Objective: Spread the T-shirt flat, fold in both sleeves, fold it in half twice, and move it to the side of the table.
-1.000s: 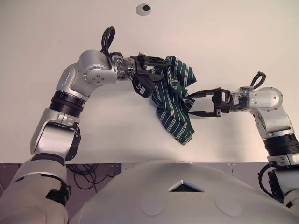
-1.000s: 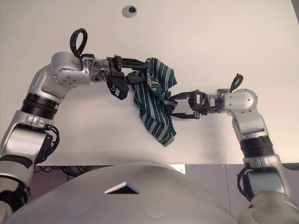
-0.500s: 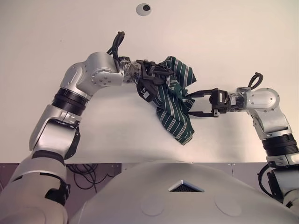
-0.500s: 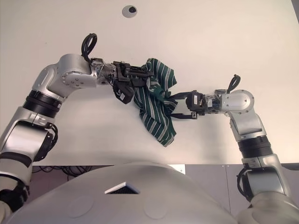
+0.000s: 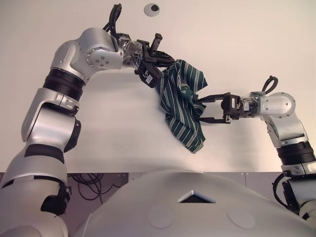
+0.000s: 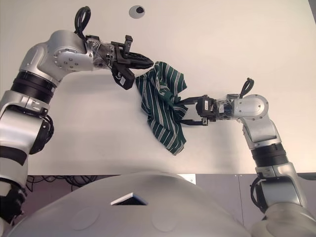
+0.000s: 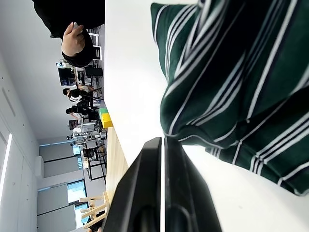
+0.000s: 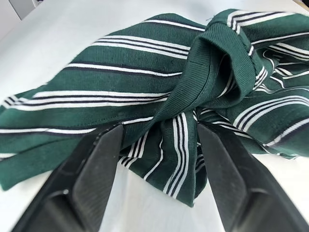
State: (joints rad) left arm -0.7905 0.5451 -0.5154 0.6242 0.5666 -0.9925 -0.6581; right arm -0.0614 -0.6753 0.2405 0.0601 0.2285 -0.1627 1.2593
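The green striped T-shirt lies crumpled in a heap at the middle of the white table. My left gripper is shut and empty beside the shirt's far upper-left edge; in the left wrist view its fingers press together at the cloth. My right gripper stands open at the heap's right side. One finger sits on either side of a bunched fold without pinching it.
A small round grommet sits in the table near its far edge. The table's front edge runs just ahead of me. Bare tabletop extends to the left, right and front of the shirt.
My left gripper pushed into the shirt's upper edge, then moved away to the left and shut. The right arm has barely moved.
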